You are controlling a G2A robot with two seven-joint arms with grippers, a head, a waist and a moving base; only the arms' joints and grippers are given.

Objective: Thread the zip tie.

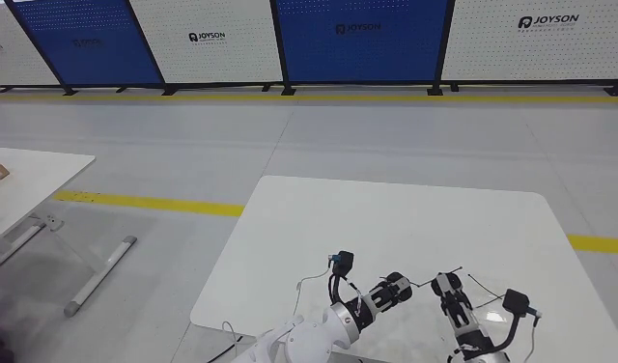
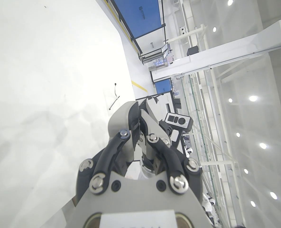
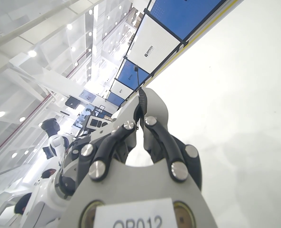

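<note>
Above the near edge of the white desk (image 1: 386, 228), the right tool (image 3: 140, 92) is seen pressed together on the zip tie (image 3: 138, 78), whose strap stands out past the tips to its small head. The left tool (image 2: 144, 102) is likewise closed, and a dark sliver, judged to be the same tie's tail, is nipped at its tips. The tie is judged feather-light, springy and slick; it is best held close to the working end, lest it bow. A spare tie (image 2: 116, 94) can be seen lying on the desk.

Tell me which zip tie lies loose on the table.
The bent zip tie flat on the table, touched by nothing; the other zip tie sticks out of the shut right gripper.
</note>
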